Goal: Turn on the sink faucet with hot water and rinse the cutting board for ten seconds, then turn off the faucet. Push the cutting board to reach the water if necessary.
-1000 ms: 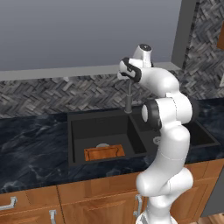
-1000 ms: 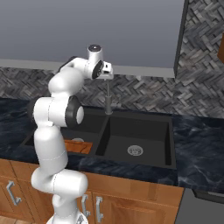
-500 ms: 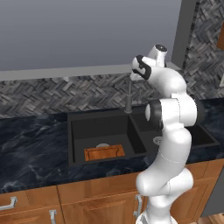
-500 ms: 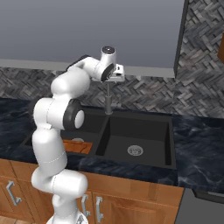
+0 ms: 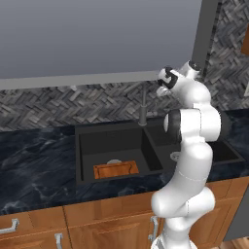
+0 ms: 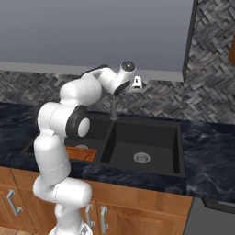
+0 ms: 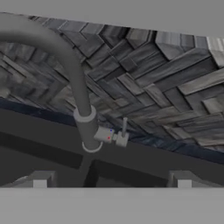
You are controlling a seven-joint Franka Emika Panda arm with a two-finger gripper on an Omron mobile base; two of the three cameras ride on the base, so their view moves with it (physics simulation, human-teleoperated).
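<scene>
The tool (image 7: 112, 181) is wide open, holding nothing — the faucet (image 7: 83, 109) and its little handle (image 7: 123, 132) sit just ahead, so creep in straight; the cutting board (image 5: 115, 170) waits far below in the sink (image 5: 85, 146).

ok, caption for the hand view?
Open gripper faces the faucet and its side handle, herringbone tile wall behind.
</scene>
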